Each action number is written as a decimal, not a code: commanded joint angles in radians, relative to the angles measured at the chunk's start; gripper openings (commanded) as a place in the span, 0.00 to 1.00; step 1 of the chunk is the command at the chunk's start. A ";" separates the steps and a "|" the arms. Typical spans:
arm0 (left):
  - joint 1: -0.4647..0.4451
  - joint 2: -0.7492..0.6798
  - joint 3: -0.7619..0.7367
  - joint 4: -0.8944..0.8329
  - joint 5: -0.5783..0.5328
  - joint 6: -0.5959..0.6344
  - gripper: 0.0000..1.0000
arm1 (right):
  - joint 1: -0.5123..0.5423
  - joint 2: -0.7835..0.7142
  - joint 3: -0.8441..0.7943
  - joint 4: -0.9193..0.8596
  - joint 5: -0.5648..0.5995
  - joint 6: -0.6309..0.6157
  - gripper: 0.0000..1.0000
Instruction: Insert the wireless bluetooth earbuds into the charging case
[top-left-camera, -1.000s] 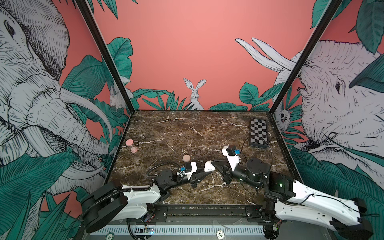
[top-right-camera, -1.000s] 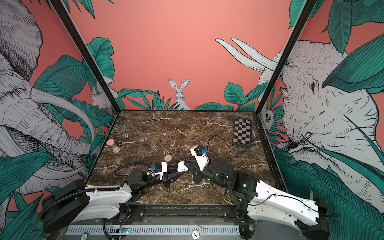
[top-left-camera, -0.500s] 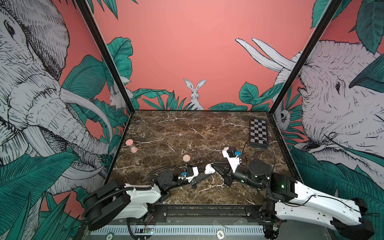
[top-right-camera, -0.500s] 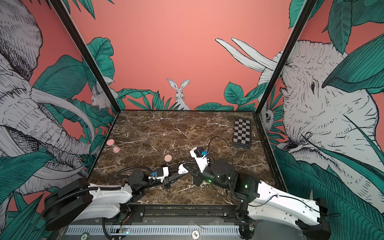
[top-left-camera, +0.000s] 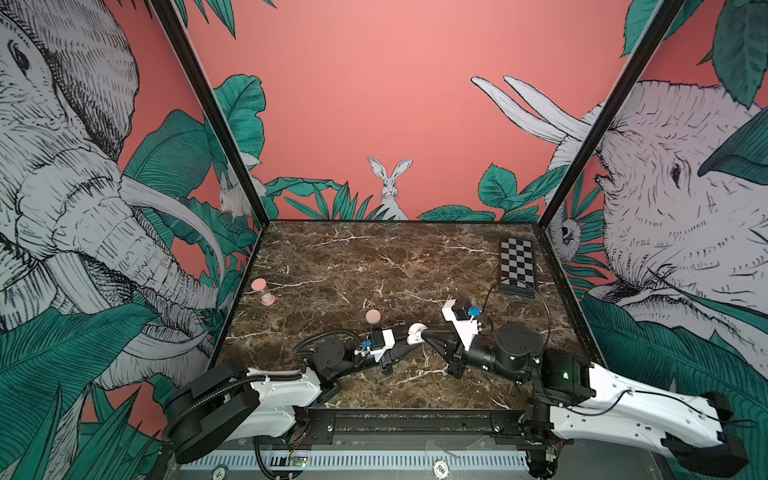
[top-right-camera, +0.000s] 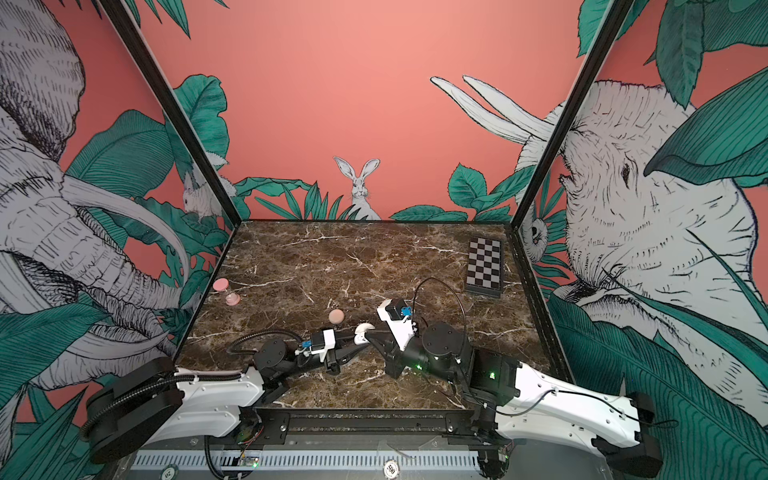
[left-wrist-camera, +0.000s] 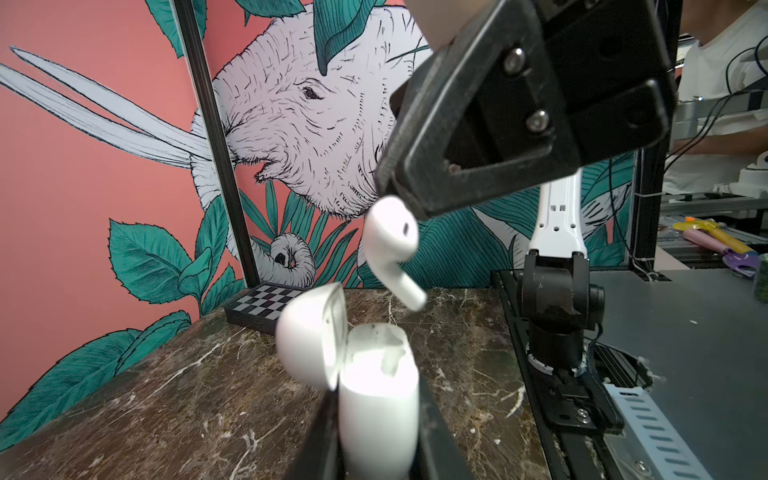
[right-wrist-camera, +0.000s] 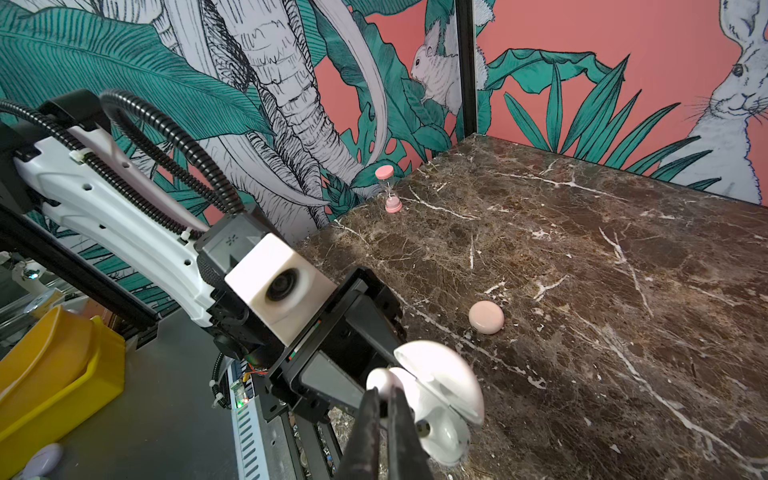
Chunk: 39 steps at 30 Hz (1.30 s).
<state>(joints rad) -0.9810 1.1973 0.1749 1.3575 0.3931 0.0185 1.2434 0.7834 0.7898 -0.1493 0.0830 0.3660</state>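
My left gripper (left-wrist-camera: 376, 440) is shut on the white charging case (left-wrist-camera: 378, 407), held off the marble near the table's front middle (top-left-camera: 415, 332) (top-right-camera: 363, 331). The case's lid (left-wrist-camera: 309, 332) stands open. My right gripper (right-wrist-camera: 384, 395) is shut on the head of a white earbud (left-wrist-camera: 390, 245). The bud hangs just above the case's open mouth, stem pointing down at it and apart from it. In the right wrist view the earbud (right-wrist-camera: 380, 380) sits beside the open lid (right-wrist-camera: 440, 370). The two grippers meet tip to tip in both top views.
A round pink case (top-left-camera: 372, 316) (right-wrist-camera: 486, 316) lies on the marble just behind the grippers. A pink hourglass (top-left-camera: 263, 291) stands at the left edge. A checkerboard (top-left-camera: 517, 266) lies at the back right. A yellow bin (right-wrist-camera: 54, 374) sits off the table.
The right gripper has moved slightly level toward the case with the earbud. The left arm and the case have hardly moved.
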 joint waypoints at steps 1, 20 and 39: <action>0.008 -0.028 0.017 0.045 -0.005 -0.067 0.00 | 0.011 -0.005 -0.010 0.026 0.038 -0.006 0.00; 0.017 -0.157 0.055 -0.187 -0.116 -0.001 0.00 | -0.029 -0.087 0.038 -0.450 0.320 0.404 0.48; -0.172 -0.621 0.011 -0.799 -0.256 0.062 0.00 | 0.494 0.102 -0.127 -0.737 -0.028 1.388 0.58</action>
<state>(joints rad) -1.1496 0.5758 0.2104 0.5560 0.1776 0.0952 1.6798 0.8330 0.6525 -0.8757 0.0402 1.5768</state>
